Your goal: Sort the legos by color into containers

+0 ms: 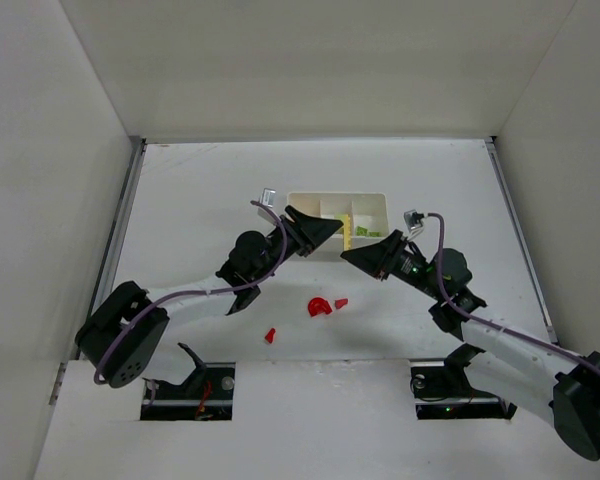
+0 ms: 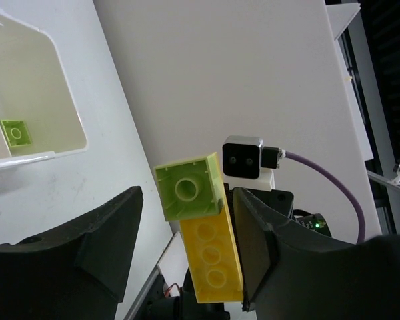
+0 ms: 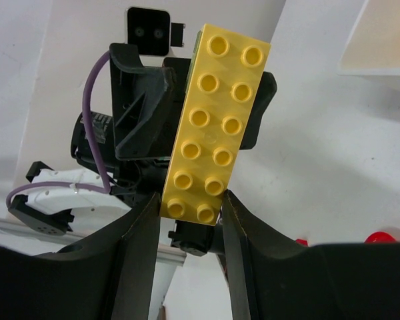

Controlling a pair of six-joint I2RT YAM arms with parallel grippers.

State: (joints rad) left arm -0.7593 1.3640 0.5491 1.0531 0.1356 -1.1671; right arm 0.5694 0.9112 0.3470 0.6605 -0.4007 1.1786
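My right gripper is shut on the lower end of a long yellow lego and holds it up in front of the white tray. A pale green lego is stuck to the yellow lego's underside. My left gripper is open, its jaws wide around this pair; the yellow lego lies against one finger, with a gap to the other. Another green lego lies in a tray compartment. A red half-disc and two red wedges lie on the table.
The white table is walled on three sides. Both arms meet at the tray's near edge. The red pieces lie between the arms' bases and the tray. The right wrist view shows a tray corner and the red half-disc.
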